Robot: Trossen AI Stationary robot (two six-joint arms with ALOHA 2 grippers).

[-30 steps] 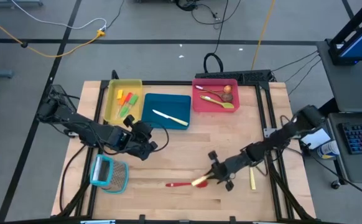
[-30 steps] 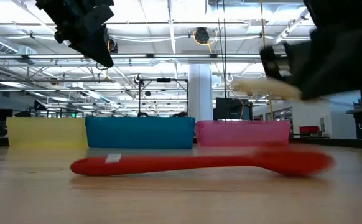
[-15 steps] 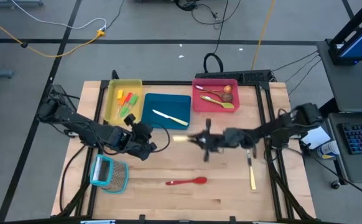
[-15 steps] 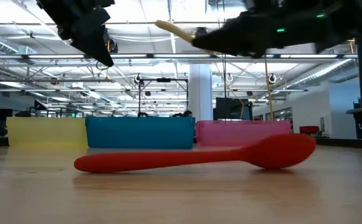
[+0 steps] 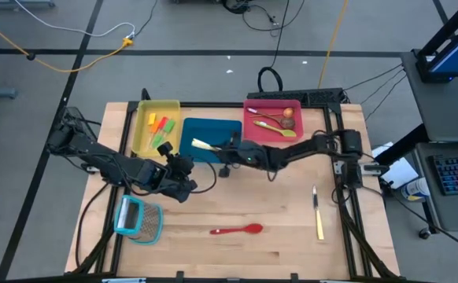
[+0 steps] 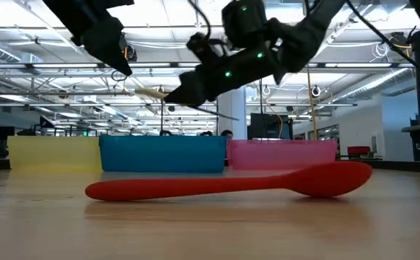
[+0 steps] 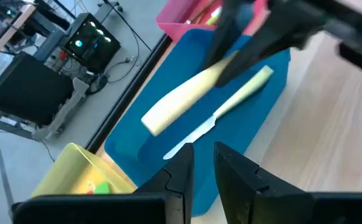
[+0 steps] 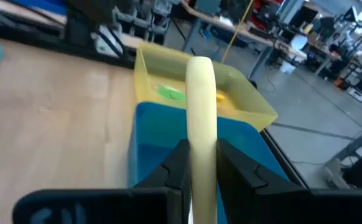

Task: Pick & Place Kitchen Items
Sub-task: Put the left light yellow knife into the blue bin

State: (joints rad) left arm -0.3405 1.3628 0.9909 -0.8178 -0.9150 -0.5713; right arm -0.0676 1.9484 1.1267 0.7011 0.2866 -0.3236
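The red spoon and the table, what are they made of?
The red spoon looks like smooth plastic or silicone: one even red colour with a soft sheen, though I can't tell which. The table looks like pale wood: planks with seams and grain show.

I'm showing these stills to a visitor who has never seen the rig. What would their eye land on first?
Probably the right gripper, stretched across the table and holding a cream-handled knife above the blue tray, where a similar knife already lies. Next, the red spoon lying alone on the bare wood near the table's front edge. The left gripper hangs idle near the table's middle.
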